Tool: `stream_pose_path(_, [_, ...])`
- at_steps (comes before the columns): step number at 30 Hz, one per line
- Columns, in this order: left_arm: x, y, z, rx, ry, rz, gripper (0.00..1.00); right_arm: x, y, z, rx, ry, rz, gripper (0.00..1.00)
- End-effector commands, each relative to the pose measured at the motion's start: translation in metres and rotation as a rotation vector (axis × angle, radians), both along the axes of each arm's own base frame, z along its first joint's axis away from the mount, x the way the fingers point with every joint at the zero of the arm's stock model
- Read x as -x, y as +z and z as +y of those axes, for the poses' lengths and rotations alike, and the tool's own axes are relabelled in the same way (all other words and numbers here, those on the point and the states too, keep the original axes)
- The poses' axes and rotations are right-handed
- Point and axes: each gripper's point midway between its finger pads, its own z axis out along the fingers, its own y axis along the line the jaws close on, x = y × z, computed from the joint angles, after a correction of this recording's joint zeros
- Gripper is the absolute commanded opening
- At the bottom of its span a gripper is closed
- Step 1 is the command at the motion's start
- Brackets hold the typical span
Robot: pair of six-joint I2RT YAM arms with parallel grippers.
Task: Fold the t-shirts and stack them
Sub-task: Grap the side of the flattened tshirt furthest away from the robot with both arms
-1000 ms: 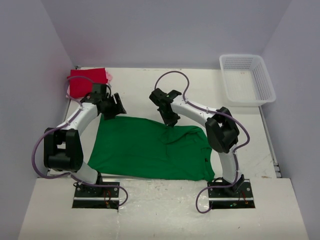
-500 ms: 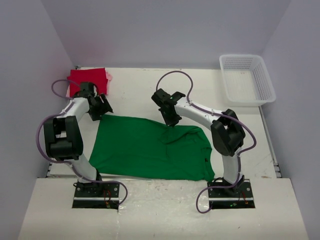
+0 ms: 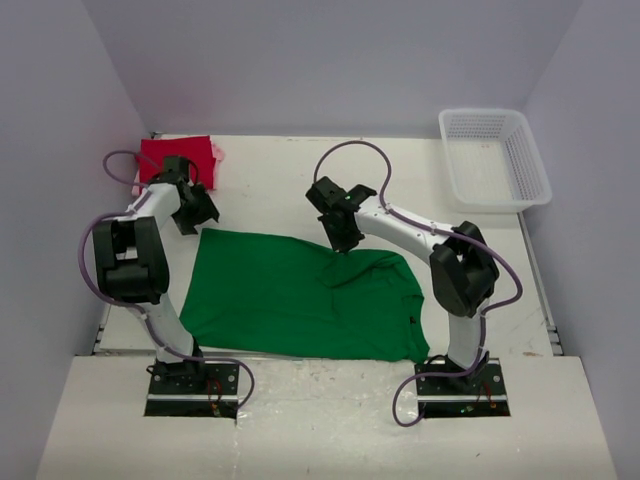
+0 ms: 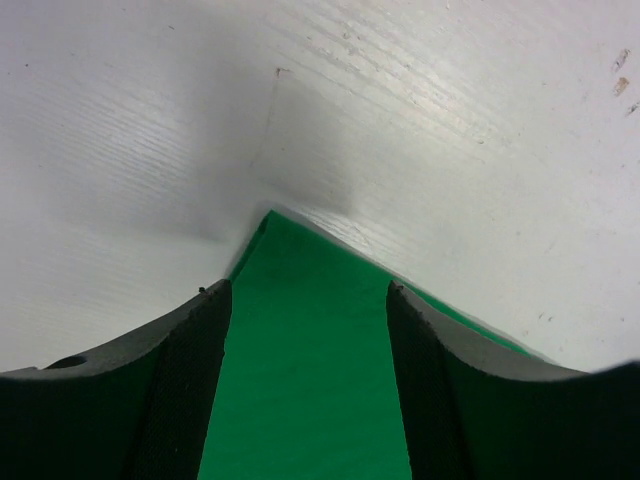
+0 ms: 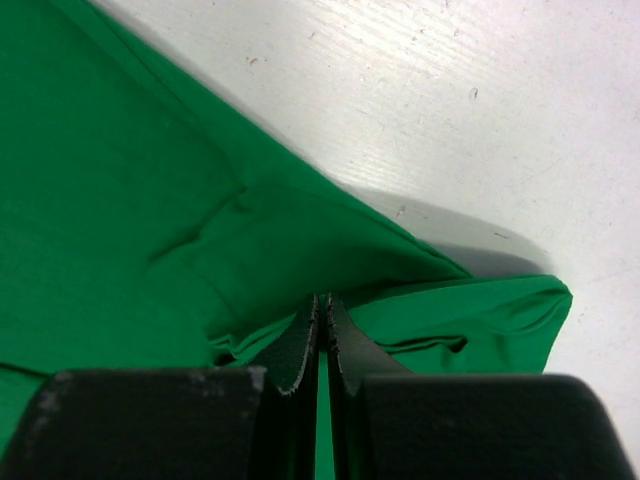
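Note:
A bright green t-shirt (image 3: 300, 295) lies spread flat across the middle of the table. My left gripper (image 3: 196, 213) is open at the shirt's back left corner; in the left wrist view that green corner (image 4: 305, 330) lies between the spread fingers (image 4: 190, 380). My right gripper (image 3: 343, 238) is shut and empty above the green shirt (image 5: 430, 310) near its back edge. A folded red t-shirt (image 3: 176, 162) lies at the back left, with a pale pink one (image 3: 218, 152) peeking out beside it.
A white plastic mesh basket (image 3: 495, 155) stands at the back right. Walls close in the table on the left, back and right. Both arm bases are bolted at the near edge.
My left gripper has moved left and down toward the shirt's back left corner, and the left elbow has moved back. The right gripper has barely shifted.

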Motion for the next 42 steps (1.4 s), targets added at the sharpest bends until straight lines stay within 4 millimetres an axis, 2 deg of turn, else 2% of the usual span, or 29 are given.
stream_pose_path(1, [-0.003,-0.001,0.013,-0.059,0.029,0.023,0.64,-0.001,0.021,0.008,-0.059,0.016,-0.048,0.0])
stream_pose_path(14, [0.0,-0.017,0.021,-0.111,0.048,0.072,0.59,0.004,0.03,0.007,-0.101,0.013,-0.067,0.0])
stream_pose_path(20, [-0.003,-0.033,0.017,-0.094,0.039,0.091,0.53,0.006,0.023,0.007,-0.103,0.012,-0.055,0.0])
stream_pose_path(27, [-0.017,-0.03,0.018,-0.091,0.04,0.071,0.5,0.01,0.02,0.003,-0.099,0.013,-0.051,0.0])
stream_pose_path(31, [-0.021,-0.034,0.013,-0.075,0.034,0.075,0.37,0.012,0.019,0.0,-0.095,0.01,-0.047,0.0])
stream_pose_path(42, [-0.011,-0.038,-0.005,-0.063,-0.014,0.088,0.19,0.012,0.018,-0.003,-0.084,-0.002,-0.051,0.0])
